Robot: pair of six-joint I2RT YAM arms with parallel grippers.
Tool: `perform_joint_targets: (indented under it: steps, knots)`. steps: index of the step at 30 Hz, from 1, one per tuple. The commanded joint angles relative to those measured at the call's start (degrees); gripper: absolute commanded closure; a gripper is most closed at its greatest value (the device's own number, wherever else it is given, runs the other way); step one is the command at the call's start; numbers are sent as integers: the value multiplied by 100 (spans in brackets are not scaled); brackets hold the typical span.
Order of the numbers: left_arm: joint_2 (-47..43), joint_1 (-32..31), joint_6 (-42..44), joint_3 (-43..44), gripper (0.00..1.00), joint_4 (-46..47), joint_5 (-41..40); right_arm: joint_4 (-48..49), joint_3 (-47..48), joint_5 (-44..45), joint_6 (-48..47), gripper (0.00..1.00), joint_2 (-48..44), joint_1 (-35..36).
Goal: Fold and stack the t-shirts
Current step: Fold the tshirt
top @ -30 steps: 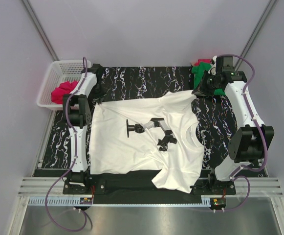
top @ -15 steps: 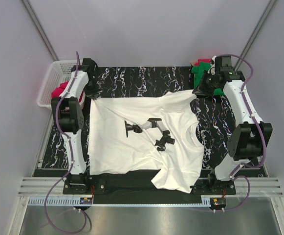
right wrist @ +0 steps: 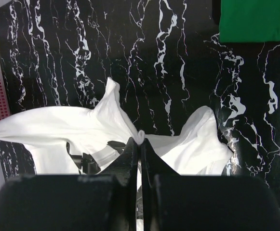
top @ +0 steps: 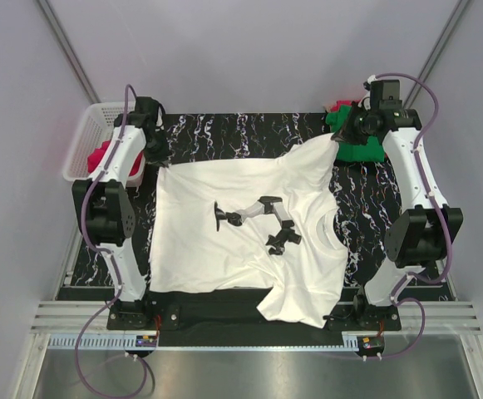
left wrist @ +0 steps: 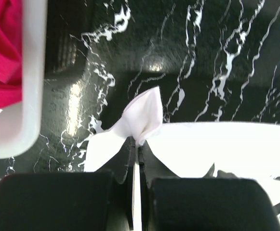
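While the pinkish-red t-shirt sits in the white basket at far left, the left claw is clenched on a far corner of the white t-shirt, which lies spread across the marbled worktop. Further right, the right claw pinches the shirt's other far corner, near the green t-shirt.

The table before me is black marble with white veins. A white t-shirt lies spread across its middle, collar toward my right side. A green t-shirt sits at the far right corner. A white basket stands by the far left corner; I cannot tell whether it rests on the table.
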Motion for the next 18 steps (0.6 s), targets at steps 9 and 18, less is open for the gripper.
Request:
perform_joint_targets:
  steps: [9,18]
  knots:
    - [-834,-27,238,-467,100,341,105,62,784,161,-91,100,172,59]
    - [-895,-27,229,-361,100,305,52,-44,863,231,-144,100,40,50]
